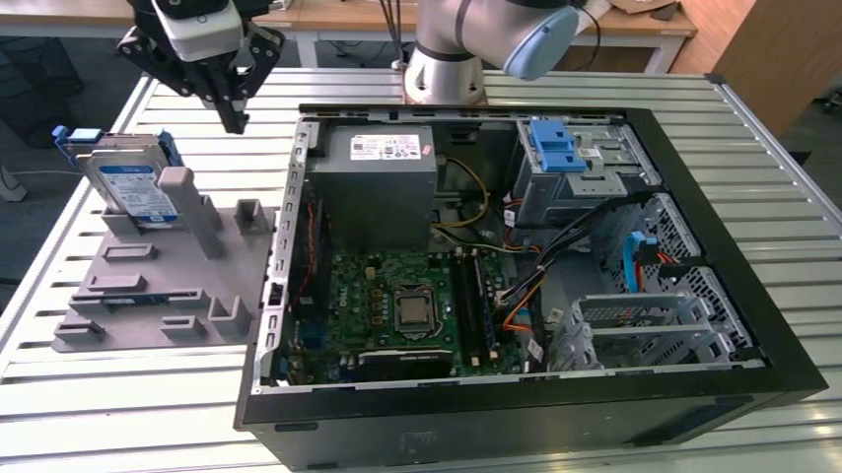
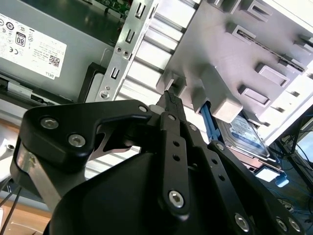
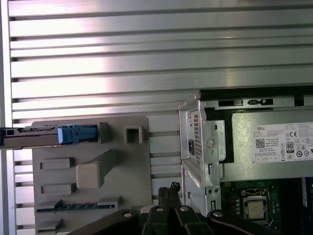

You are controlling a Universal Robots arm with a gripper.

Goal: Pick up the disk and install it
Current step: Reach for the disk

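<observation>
- Tool [image 1: 237,120] is hovering above the counter [image 1: 132,414], fingers pinched together and gripping nothing.
- Disk [image 1: 132,187] is standing upright in the grey fixture [image 1: 158,286], on the exterior view's left of the open computer case [image 1: 526,424].
- Tool is hanging near the disk without touching it, tips lining up over the gap between fixture and case in the first wrist view.

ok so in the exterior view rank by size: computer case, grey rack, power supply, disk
computer case
grey rack
power supply
disk
The last two look close, so that pair is unsure.
</observation>
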